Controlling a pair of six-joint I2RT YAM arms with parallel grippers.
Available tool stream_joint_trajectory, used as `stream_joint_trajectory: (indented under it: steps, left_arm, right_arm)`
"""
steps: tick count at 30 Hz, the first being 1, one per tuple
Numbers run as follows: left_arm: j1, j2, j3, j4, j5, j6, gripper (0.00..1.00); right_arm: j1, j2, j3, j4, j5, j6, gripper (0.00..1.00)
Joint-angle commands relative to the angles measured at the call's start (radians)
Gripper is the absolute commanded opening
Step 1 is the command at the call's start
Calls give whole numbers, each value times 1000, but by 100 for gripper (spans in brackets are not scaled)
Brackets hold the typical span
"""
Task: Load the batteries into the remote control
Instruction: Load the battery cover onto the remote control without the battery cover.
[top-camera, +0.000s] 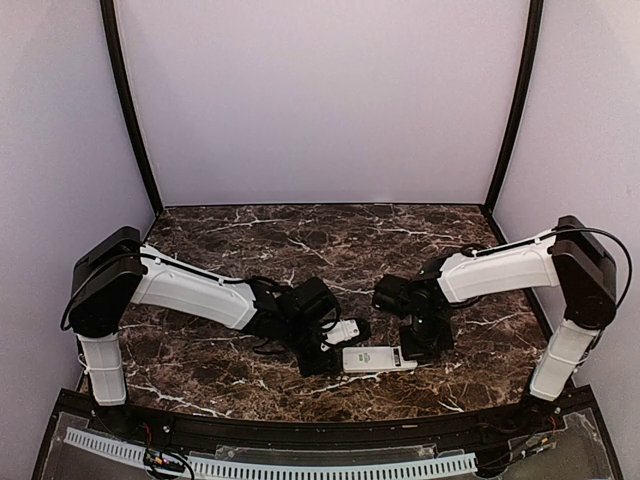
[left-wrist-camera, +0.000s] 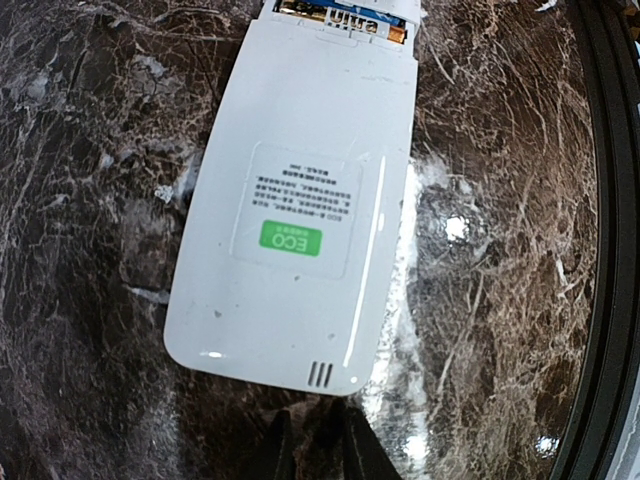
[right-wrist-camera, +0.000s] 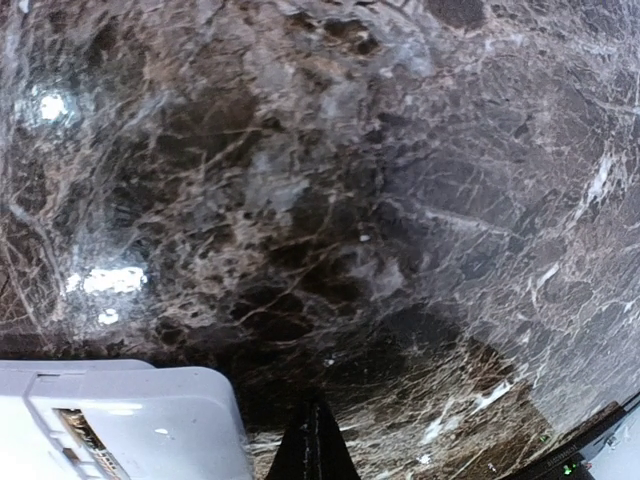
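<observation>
The remote control (top-camera: 380, 359) lies on the marble near the front edge, between both grippers. In the left wrist view the remote control (left-wrist-camera: 300, 200) is back side up with a green sticker. Its compartment at the far end holds a blue battery (left-wrist-camera: 345, 20). My left gripper (left-wrist-camera: 315, 440) sits just short of the remote's near end, its fingers a narrow gap apart with only marble between them. My right gripper (right-wrist-camera: 315, 445) is shut and holds nothing. It hovers just beside the remote's (right-wrist-camera: 110, 420) open compartment end.
Only bare marble lies by the left gripper (top-camera: 325, 352), just behind the remote. The table's black front rim (left-wrist-camera: 610, 300) runs close along the remote's near side. Dark marble stretches behind both arms.
</observation>
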Motion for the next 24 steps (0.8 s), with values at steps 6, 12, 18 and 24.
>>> stream_joint_trajectory:
  steps: [6, 12, 18, 24]
  left_arm:
    - [1, 10, 11, -32, 8, 11, 18]
    - [0, 13, 13, -31, 9, 11, 18]
    - [0, 13, 14, -31, 11, 11, 17]
    - [0, 13, 15, -33, 14, 11, 18]
  right_arm:
    - [30, 51, 32, 34, -5, -13, 0]
    - [37, 68, 54, 36, -9, -31, 0]
    - [52, 84, 79, 27, -8, -31, 0]
    - [61, 95, 105, 19, -9, -31, 0]
